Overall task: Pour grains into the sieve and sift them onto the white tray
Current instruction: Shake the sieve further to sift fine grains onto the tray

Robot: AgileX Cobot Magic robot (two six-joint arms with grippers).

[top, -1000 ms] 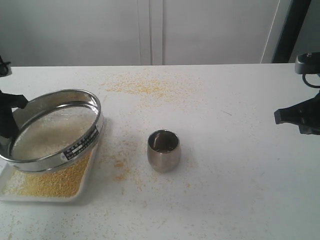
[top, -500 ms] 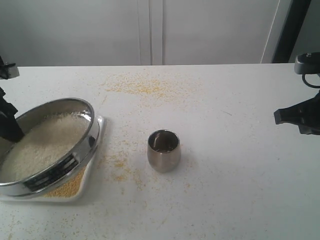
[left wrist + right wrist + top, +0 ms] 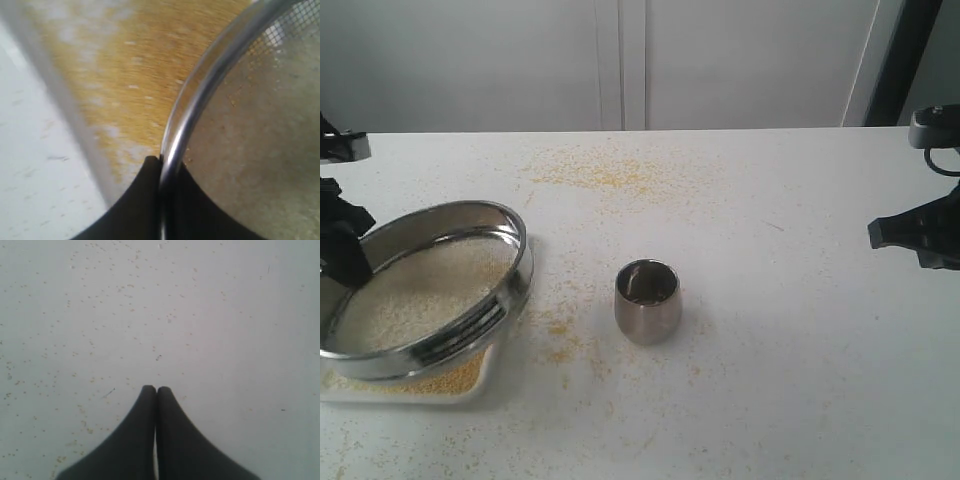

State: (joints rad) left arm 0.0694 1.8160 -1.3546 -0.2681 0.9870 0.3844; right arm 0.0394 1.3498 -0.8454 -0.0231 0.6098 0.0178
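Note:
The sieve (image 3: 470, 335) hangs tilted over the white tray (image 3: 410, 396) at the front left of the table. Whitish grains (image 3: 415, 290) lie on its mesh. Fine yellow granules (image 3: 455, 375) cover the tray beneath it. My left gripper (image 3: 352, 268) is shut on the sieve's left rim. In the left wrist view the steel rim (image 3: 200, 95) runs between the two black fingers of the gripper (image 3: 162, 165), with the mesh (image 3: 260, 125) on one side and the yellow-covered tray (image 3: 125, 75) on the other. My right gripper (image 3: 876, 236) stands shut and empty at the far right, and in its wrist view the gripper (image 3: 156, 389) hovers over bare table.
A small rounded steel cup (image 3: 647, 300) stands upright mid-table, to the right of the sieve. Yellow specks (image 3: 600, 172) are scattered over the white tabletop, thickest at the back centre and around the cup. A dark post (image 3: 905, 55) rises at the back right.
The sieve has rocked in my left gripper: its right side was raised, then it dipped toward the front, and now it sits closer to level. The right arm has not moved.

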